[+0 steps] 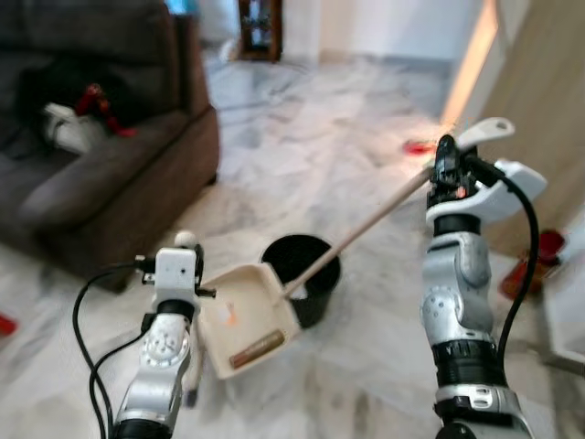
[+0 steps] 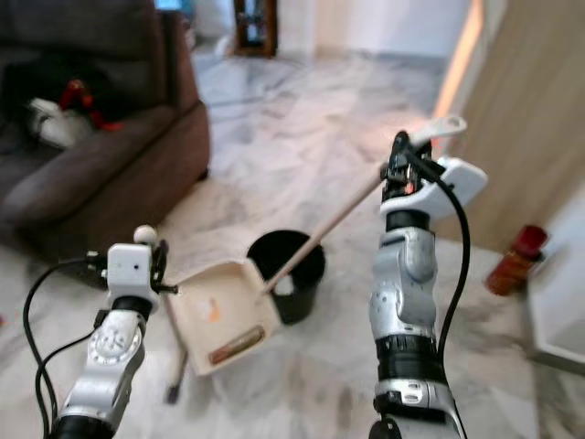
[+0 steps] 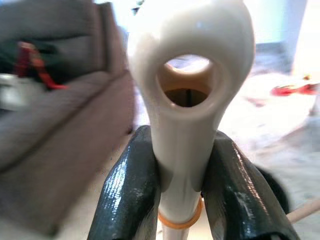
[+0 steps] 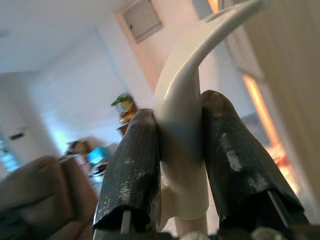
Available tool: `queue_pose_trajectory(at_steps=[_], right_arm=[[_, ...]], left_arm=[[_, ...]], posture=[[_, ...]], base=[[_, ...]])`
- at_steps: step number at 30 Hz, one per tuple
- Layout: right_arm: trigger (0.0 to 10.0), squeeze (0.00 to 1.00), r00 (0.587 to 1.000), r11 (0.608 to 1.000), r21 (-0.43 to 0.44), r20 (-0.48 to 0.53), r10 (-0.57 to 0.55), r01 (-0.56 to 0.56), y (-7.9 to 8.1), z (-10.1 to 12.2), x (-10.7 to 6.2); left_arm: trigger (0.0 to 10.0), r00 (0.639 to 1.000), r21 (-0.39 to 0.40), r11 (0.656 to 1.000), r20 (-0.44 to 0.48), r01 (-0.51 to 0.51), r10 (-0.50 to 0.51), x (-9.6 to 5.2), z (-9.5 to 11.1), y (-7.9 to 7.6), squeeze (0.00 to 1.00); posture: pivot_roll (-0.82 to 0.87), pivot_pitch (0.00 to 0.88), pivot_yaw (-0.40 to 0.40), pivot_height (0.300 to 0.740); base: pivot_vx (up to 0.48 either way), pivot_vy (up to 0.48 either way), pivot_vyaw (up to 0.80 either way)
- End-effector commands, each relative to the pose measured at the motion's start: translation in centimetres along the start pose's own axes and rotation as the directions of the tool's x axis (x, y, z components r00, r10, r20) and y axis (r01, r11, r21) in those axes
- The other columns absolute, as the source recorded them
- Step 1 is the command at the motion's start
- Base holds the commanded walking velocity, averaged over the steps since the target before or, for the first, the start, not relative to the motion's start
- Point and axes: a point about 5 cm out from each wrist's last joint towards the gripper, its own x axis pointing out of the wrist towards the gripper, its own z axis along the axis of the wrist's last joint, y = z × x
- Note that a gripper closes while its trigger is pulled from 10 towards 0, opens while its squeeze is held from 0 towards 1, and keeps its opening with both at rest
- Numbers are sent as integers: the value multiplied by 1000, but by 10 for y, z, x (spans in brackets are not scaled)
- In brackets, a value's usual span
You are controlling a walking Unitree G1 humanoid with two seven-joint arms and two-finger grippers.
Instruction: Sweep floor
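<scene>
Right gripper (image 4: pixel 182 165) was raised high at the robot's right, fingers (image 4: pixel 135 165) clamped on the white top end of a long wooden handle (image 1: pixel 370 224). That handle ran down and leftward to the cream dustpan (image 1: pixel 247 320), joining it at the pan's edge beside the bin. The dustpan was tilted up with its open face toward the camera, and some debris lay inside: a brownish strip (image 1: pixel 257 348) near the lower lip and a small orange bit (image 1: pixel 229 316) higher up. A black round bin (image 1: pixel 303 274) stood on the marble floor (image 1: pixel 311 146) just behind the dustpan, touching or nearly touching it.

Left gripper (image 3: pixel 182 185) was low at the robot's left, just beside the dustpan, fingers (image 3: pixel 127 195) closed on a white broom handle (image 3: pixel 187 100) with a hanging hole in its end and an orange band below. The broom's lower shaft (image 2: pixel 175 370) reached the floor under the left arm; its bristles could not be made out.

A dark brown sofa (image 1: pixel 110 174) sat at the left with red and white items (image 1: pixel 82 114) on its seat. A small red object (image 1: pixel 419 146) lay on the floor far back. A red bottle (image 2: pixel 514 261) stood near the wooden panel (image 2: pixel 526 119) at the right.
</scene>
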Motion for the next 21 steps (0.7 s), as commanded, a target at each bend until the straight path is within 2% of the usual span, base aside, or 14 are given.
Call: queue_pose_trajectory(at_steps=[1, 14, 21], right_arm=[[10000, 0, 997, 998, 47, 70, 39, -43, 14, 13, 6], [10000, 0, 994, 997, 35, 87, 63, -66, 17, 17, 6], [10000, 0, 988, 991, 30, 88, 124, -128, 25, 18, 6]], left_arm=[[10000, 999, 21, 1000, 54, -10, 8, 4, 11, 4, 0], [10000, 998, 19, 1000, 58, -13, 12, 4, 12, 4, 0], [10000, 998, 17, 1000, 60, -15, 14, 4, 12, 4, 0]], posture=[[103, 27, 36, 740], [104, 28, 36, 740], [105, 27, 33, 740]], base=[[315, 0, -519], [315, 0, -40], [314, 0, 0]])
